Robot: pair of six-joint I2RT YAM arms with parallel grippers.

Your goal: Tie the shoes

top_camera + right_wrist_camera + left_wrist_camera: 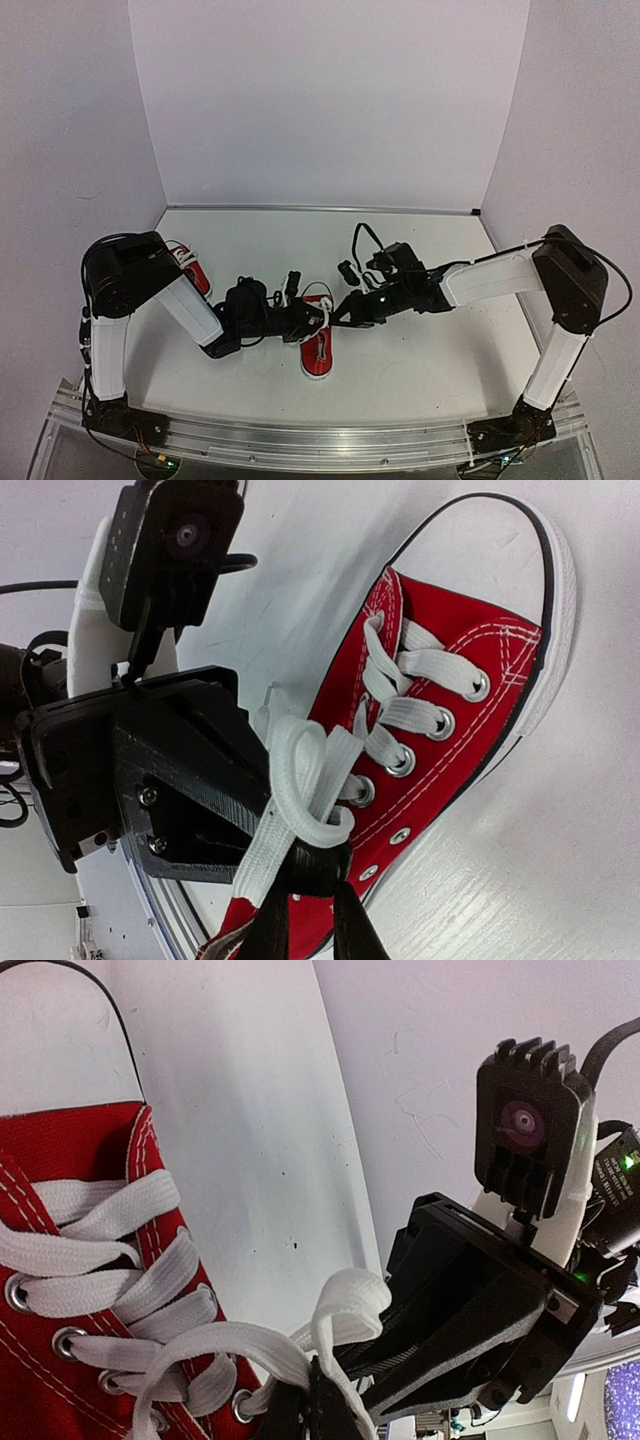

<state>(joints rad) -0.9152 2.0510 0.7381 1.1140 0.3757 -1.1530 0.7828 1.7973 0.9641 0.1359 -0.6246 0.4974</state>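
Near shoe: a red sneaker (pixel 318 352) lies at the middle of the table (pixel 420 350), toe toward the arms' bases, with both grippers meeting over its laces.
Far shoe: the second sneaker (pixel 195 272) sits well apart to the left, partly hidden behind the left arm; whether it is tied cannot be told.
Left gripper: the left gripper (pixel 318 1400) is clamped tight on a lace strand (pixel 215 1345) that runs up from the eyelets.
Right gripper: the right gripper (pixel 303 872) is close to a lace loop (pixel 300 770), its fingers parted with none of the flat white cord between them.
Done: the near shoe is laced through all its eyelets, and one loop is formed and held just above the tongue.
Not done: no finished bow shows; the loop looks slack and nothing is cinched against the shoe.
Left to do: by this view, wrapping the strand, pulling the knot snug, then the second sneaker.
Progress: early to middle, on the first shoe.
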